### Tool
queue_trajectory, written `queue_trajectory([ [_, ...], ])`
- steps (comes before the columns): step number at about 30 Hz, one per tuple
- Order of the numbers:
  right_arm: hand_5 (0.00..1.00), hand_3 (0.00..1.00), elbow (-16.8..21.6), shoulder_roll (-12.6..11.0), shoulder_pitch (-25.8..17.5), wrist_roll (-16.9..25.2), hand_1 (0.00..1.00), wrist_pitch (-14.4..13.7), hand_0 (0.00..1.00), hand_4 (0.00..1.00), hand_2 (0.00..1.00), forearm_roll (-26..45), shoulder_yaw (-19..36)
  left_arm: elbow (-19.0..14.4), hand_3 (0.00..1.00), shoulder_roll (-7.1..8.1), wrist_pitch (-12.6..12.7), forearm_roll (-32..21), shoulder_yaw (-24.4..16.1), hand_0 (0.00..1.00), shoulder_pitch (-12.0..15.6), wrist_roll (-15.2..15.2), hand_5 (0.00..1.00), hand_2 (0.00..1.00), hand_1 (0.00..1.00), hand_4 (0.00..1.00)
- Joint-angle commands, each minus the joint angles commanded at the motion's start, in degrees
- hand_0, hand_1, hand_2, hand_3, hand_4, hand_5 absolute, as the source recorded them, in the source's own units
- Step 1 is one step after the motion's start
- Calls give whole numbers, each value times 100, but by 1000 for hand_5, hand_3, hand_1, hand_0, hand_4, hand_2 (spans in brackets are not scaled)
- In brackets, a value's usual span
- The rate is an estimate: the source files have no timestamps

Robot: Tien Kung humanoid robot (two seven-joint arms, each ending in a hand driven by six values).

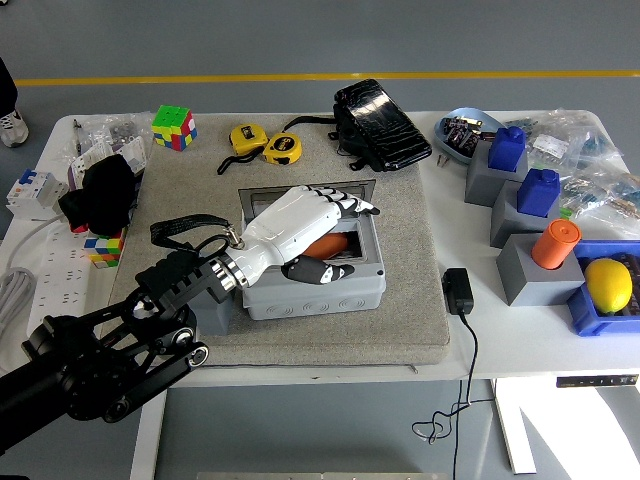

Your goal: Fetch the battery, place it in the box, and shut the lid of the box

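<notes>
Partly hidden battery [326, 246], left hand [305, 228] over box [364, 283]

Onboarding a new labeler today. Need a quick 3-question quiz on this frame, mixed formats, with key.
1. True or false: the left hand has its fingers spread over the open grey box.
2. Where does the orange battery lie?
A. on the grey mat beside the box
B. inside the box, under the hand
C. in the blue tray by the lemon
3. Fill in: the box's lid stands ____ at the box's far edge.

Key:
1. True; the fingers are extended and hold nothing.
2. B
3. open (raised, not yet closed)
</notes>
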Motion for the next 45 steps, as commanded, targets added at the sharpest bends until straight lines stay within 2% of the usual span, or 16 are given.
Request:
queue_trajectory([
  [7,998,817,0,0,-30,-3,829,-1,847,998,788,2,9,-156,813,22,-30,-59,-291,529,191,-82,221,822,762,874],
  [8,998,817,0,5,-36,-6,829,-1,847,998,787,0,16,-183,888,22,-57,-111,-371,620,235,-129,332,882,813,913],
  [13,998,817,0,12,-36,-3,829,-1,847,998,787,6,30,-310,888,31,-91,-349,-743,620,419,-304,332,882,813,913],
  [14,998,814,0,13,-37,-2,828,-1,846,998,787,4,44,-354,998,45,-90,-353,-817,724,454,-307,308,987,877,919],
  [19,998,814,0,16,-35,1,828,-2,846,998,787,21,47,-495,998,78,-201,-414,-1076,724,594,-297,308,987,877,919],
  [20,998,814,0,16,-34,3,827,-1,846,998,786,27,42,-512,998,81,-232,-423,-1123,977,618,-290,349,998,998,937],
  [25,998,814,0,36,-47,4,827,-2,846,998,786,12,74,-514,998,120,-401,-454,-1321,977,695,-240,349,998,998,937],
  [26,998,814,0,38,-46,4,827,-3,846,998,784,3,83,-501,998,123,-484,-405,-1362,998,708,-190,618,998,998,998],
  [31,998,814,0,38,-35,10,827,-2,846,998,784,32,66,-400,998,128,-885,-296,-1524,998,748,42,618,998,998,998],
  [32,998,814,0,38,-36,10,826,-1,848,998,784,37,64,-393,998,138,-915,-275,-1533,998,750,70,998,998,998,998],
  [38,998,814,0,47,-48,2,827,-11,846,998,783,-15,136,-385,998,252,-1094,-109,-1582,998,757,293,998,998,998,998],
  [45,998,814,0,44,-38,9,826,-12,846,998,784,1,101,-440,998,357,-1134,-111,-1594,998,751,330,998,998,998,998],
])
